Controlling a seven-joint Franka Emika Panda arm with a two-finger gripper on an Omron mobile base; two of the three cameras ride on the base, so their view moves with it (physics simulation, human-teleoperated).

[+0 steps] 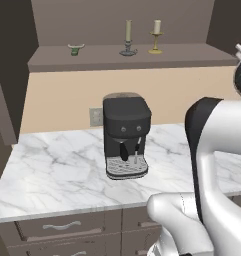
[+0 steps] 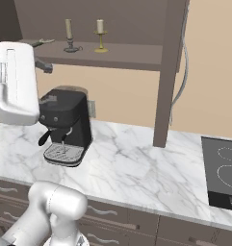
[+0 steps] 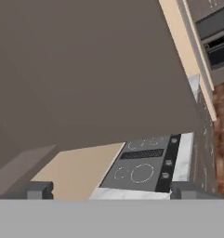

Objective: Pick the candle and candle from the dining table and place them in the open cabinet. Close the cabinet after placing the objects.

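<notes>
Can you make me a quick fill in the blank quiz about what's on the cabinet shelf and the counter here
1. Two candles, the olive-beige candle and the cream candle, stand on the shelf of the open ____.
2. At the shelf's left end sits a small ____ utensil.
3. On the marble counter under the shelf stands a black ____ machine.
4. In the hand view the two dark fingers stand wide ____ with nothing between them.

Missing words: cabinet; green; coffee; apart
</notes>
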